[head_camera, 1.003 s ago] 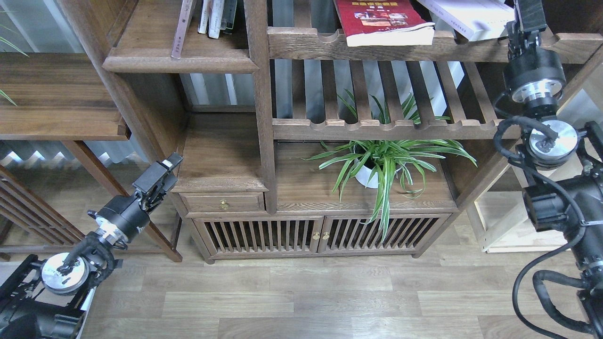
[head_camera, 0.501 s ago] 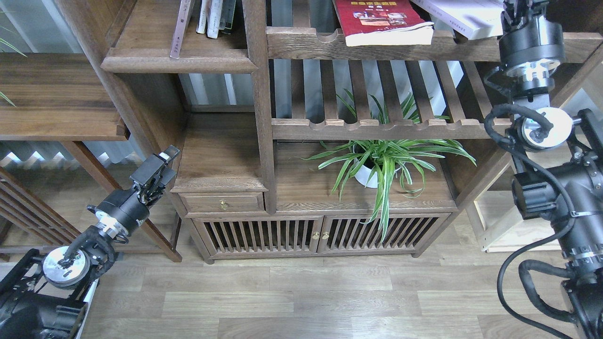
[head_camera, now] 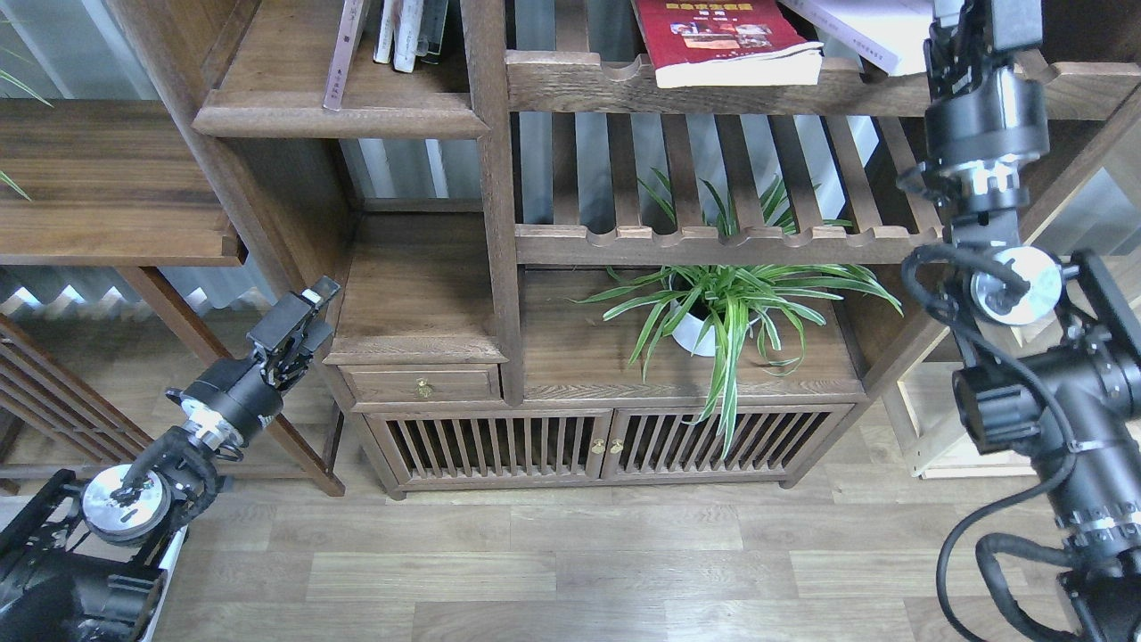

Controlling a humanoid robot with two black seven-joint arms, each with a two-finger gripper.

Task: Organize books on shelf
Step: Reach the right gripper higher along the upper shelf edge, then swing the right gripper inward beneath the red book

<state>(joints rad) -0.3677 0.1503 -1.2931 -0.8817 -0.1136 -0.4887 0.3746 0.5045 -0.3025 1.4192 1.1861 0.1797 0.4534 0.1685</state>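
**Right claw up at the books, left claw idle low**

The right claw point(head_camera: 980, 18) reaches the top edge of the view, just beside the thick white book point(head_camera: 869, 31); its fingers are cut off by the frame, so I cannot tell whether they are spread or pinching anything. The left claw point(head_camera: 307, 308) hangs low beside the cabinet, holding nothing; whether its fingers are spread or pressed together I cannot tell from this angle. The bright red book point(head_camera: 726, 40) lies flat on the slatted rack point(head_camera: 606, 80), its pale page block overhanging the scalloped rail; the solid plank shelf point(head_camera: 339, 111), with its rounded moulded edge, sits to the left and carries a few thin upright books point(head_camera: 406, 31), one leaning.

Risks, as I judge them: a glossy paperback cover may slip in a shallow pinch; a soft book held by one corner could sag or fan open; dragging it over the scalloped notches might catch the pages; a drop would land among the spider plant point(head_camera: 726, 308) in its white pot below; the upright post point(head_camera: 490, 178) between rack and shelf could be clipped during transfer.
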